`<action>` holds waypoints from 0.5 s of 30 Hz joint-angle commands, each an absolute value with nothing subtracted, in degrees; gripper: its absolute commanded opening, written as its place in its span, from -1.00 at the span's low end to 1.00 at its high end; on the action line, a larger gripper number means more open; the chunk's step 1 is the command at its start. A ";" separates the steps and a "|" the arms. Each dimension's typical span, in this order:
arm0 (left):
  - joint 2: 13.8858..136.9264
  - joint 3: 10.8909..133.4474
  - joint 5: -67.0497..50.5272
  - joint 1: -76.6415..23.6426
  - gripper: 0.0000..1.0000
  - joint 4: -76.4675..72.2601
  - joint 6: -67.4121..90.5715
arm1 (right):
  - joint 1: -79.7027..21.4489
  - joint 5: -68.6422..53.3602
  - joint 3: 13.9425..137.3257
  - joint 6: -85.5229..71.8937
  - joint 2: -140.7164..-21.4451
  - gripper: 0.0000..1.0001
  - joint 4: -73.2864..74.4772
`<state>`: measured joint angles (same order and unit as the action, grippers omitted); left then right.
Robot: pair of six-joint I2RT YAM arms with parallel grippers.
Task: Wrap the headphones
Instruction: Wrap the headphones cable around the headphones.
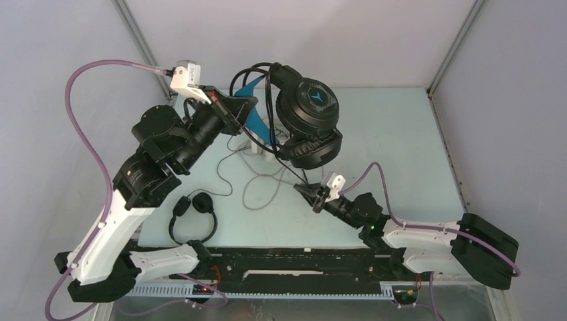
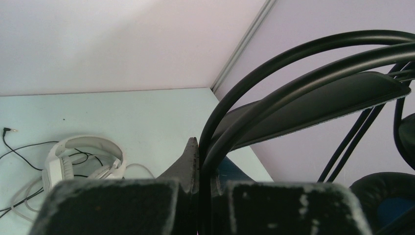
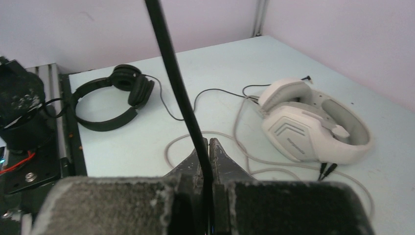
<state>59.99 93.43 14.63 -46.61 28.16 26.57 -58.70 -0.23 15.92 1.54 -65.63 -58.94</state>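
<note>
Nearest the overhead lens, and biggest: the bulky black headphones (image 1: 309,107), hoisted well clear of the surface (image 1: 401,147) over its far half, earcups hanging low, a blue emblem on the outer cup and a blue panel by the headband. Hung from the left gripper (image 2: 200,169), fingers clenched on the twin black hoops of the headband. Probably raised this way to keep the set off the clutter below and leave its cord dangling free for winding. Just under the cups, the right gripper (image 3: 208,147), fingers pinched tight on the thick black cable (image 3: 171,68), running straight up from the grip. Seemingly taken there to lead the cord round the headset, with turns already visible. Next in size, the white-grey headphones (image 3: 303,127), flat on the surface almost beneath the lifted pair, grey cable (image 3: 168,148) sprawled in loose loops, unwrapped. Smaller, the slim black headphones (image 1: 194,214), lying near the front edge on the left, well apart from the other two, thin black cable (image 3: 164,108) trailing loose toward the white pair. Smallest, a jack plug (image 2: 7,130) on a thin black lead beyond the white set; owner hard to tell.
</note>
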 commanded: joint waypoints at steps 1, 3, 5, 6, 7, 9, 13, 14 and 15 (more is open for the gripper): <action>57.48 96.45 7.81 -45.96 -1.00 20.39 35.00 | -55.61 -1.20 14.84 0.69 -63.66 -1.00 -57.22; 57.05 94.97 5.39 -45.80 -1.00 19.42 36.85 | -55.29 -2.71 16.04 1.43 -63.21 -1.00 -55.67; 56.63 93.53 3.24 -45.62 -1.00 17.50 38.74 | -55.16 -2.64 17.31 2.10 -63.53 -1.00 -54.18; 56.43 93.05 2.76 -45.66 -1.00 17.14 39.52 | -55.09 -2.89 17.70 2.37 -63.89 -1.00 -54.07; 56.29 92.67 2.57 -45.66 -1.00 16.36 39.82 | -55.03 -3.31 18.01 2.59 -64.35 -1.00 -54.18; 55.88 91.67 3.41 -45.70 -1.00 15.27 39.52 | -55.10 -4.45 18.95 2.79 -65.39 -1.00 -54.11; 56.55 91.22 1.56 -43.96 -1.00 14.53 42.22 | -55.89 -4.33 20.64 2.79 -67.82 -1.00 -54.07; 56.79 91.15 -0.30 -43.65 -1.00 13.84 43.06 | -55.68 -3.85 20.65 2.59 -68.22 -1.00 -54.19; 56.95 91.26 -2.03 -43.53 -1.00 13.54 43.43 | -55.30 -3.29 20.65 2.37 -68.29 -1.00 -54.22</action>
<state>58.72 90.48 5.08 -44.84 25.47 34.00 -55.92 -5.06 19.42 2.04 -66.48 -57.10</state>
